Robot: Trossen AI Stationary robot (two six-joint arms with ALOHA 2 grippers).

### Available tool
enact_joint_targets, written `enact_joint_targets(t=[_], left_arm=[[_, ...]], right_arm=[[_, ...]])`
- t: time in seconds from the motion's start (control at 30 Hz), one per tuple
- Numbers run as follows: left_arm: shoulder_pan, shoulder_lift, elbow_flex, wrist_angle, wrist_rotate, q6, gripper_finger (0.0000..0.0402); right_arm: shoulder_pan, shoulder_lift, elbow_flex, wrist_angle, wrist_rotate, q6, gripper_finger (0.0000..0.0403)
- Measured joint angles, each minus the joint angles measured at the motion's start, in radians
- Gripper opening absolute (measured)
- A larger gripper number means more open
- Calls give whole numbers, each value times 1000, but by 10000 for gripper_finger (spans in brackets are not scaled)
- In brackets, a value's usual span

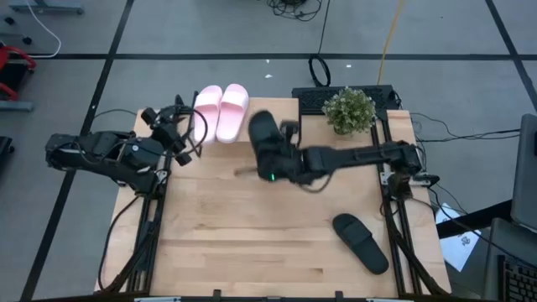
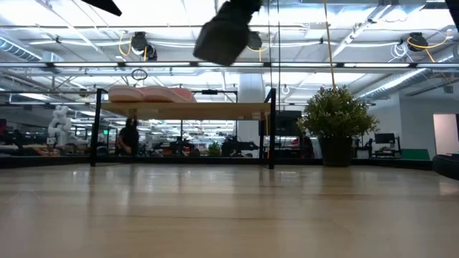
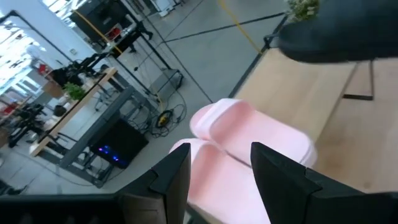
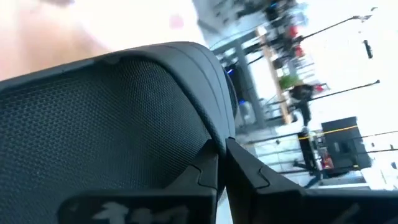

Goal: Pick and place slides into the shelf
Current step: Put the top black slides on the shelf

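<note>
- Two pink slides (image 1: 220, 111) lay on the shelf (image 2: 183, 110), far left.
- My right gripper (image 1: 270, 155), clamped on a black slide (image 1: 263, 132), hung beside them.
- My left gripper (image 1: 179, 134) waited, fingers apart, empty.
- Second black slide (image 1: 361, 242) lay near right, unplaced.

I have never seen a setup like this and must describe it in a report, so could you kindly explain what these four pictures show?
This is a robot with two dark arms at a wooden table, filmed by four cameras at once. One camera looks straight down, one sits at table height, and one rides on each wrist.

From above, the right gripper is shut on a black slide, a slip-on sandal, and holds it up near the shelf, a low rack with a light wood top. The right wrist camera shows that slide filling much of the picture. The table-height camera sees it in the air.

Two pink slides already lie side by side on the shelf. The left gripper waits, open, beside them.

A second black slide lies on the table, and a potted plant stands at the back.
</note>
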Motion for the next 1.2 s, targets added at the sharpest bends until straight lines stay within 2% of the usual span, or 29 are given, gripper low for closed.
enact_joint_targets(t=[0.17,0.3,0.7,0.97,1.2], left_arm=[[0,-29,0,-22,-31,-8,175],[0,-42,0,-22,-33,-8,175],[0,-45,0,-19,-32,-10,175],[0,-46,0,-18,-26,-34,175],[0,-46,0,-19,-26,-39,175]], right_arm=[[-88,0,0,314,102,-270,0],[-126,0,0,439,122,-343,0],[-146,48,-10,451,114,-305,0],[-167,120,-10,521,117,-413,0],[-202,120,-10,503,119,-383,0]])
